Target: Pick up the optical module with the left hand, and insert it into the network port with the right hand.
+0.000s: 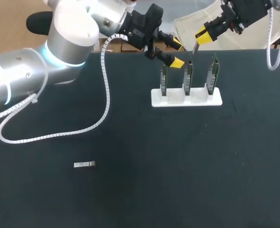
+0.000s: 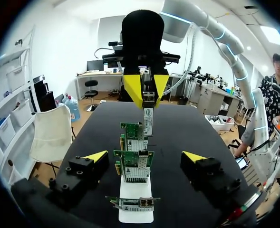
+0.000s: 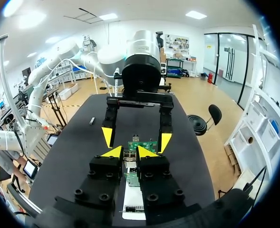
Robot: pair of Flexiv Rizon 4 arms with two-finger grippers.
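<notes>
- Right gripper (image 2: 147, 95): mine, clamped on an optical module (image 2: 148, 119) hanging upright over the network cards (image 2: 132, 164).
- Left gripper (image 1: 177, 53): mine, open beside the cards.
- Spare module (image 1: 84, 165) on table (image 1: 178, 166): likely light, rigid, slim; take its long sides.

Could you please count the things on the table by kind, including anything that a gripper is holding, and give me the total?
Optical modules: 2 (one lying on the table, one in the right gripper)
Green network cards: 3
White stand: 1
Total: 6
</notes>
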